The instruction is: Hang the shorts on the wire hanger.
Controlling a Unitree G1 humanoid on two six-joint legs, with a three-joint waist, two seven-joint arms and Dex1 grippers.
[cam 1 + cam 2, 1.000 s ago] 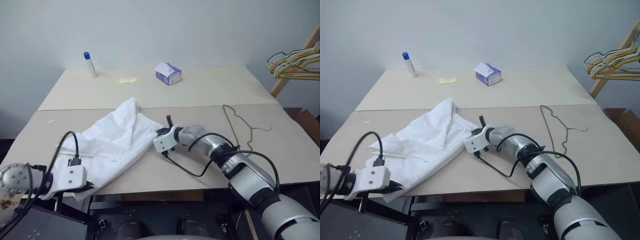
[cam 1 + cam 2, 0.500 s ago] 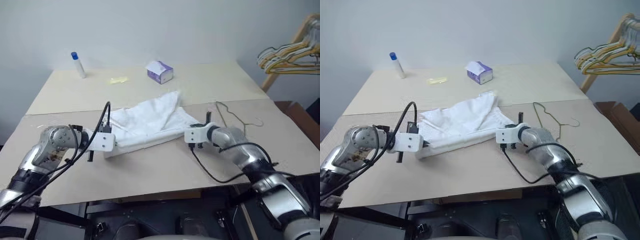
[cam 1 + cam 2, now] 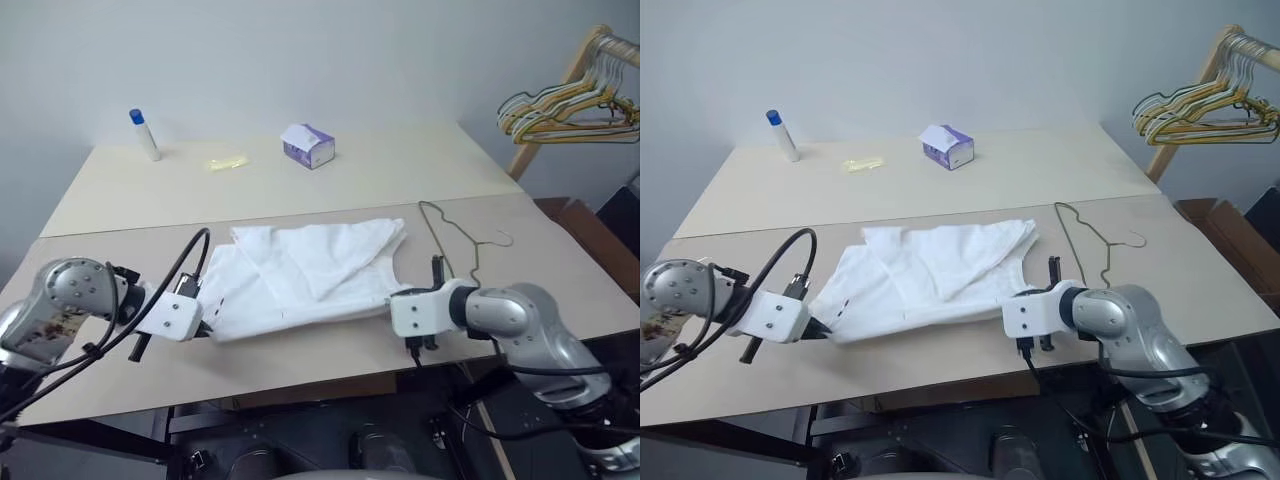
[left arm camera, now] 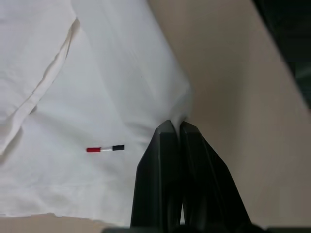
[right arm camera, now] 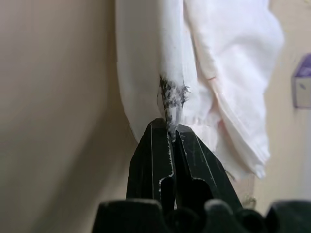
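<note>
1. Progress: early stage. The shorts [image 3: 305, 278] are lying spread across the front half of the table [image 3: 400, 170], not yet on the wire hanger [image 3: 452, 243].
2. The wire hanger is lying flat on the table just beside the right edge of the shorts, hook pointing to the right, nobody gripping it.
3. Done so far, judging by the layout: both hands are pinching opposite ends of the shorts, so the garment looks stretched out and ready to be carried over.
4. Left to do: getting the fabric over or through the hanger, which is sitting untouched. That is most of the task.
5. Left hand [image 4: 175, 127]: fingers pressed together on a corner of the shorts at the hem, close to the small red-and-black tag [image 4: 105, 148]. Left arm is coming in low from the left, hand angling down and toward the right.
6. Right hand [image 5: 171, 127]: fingers clamped together on the shorts' edge at a dark frayed-looking mark [image 5: 171, 94]. Right arm is bending in from the right, hand pointing down at the table.
7. Background clutter well apart: tissue box [image 3: 308, 146], bottle [image 3: 144, 134], spare hangers [image 3: 560, 105].
</note>
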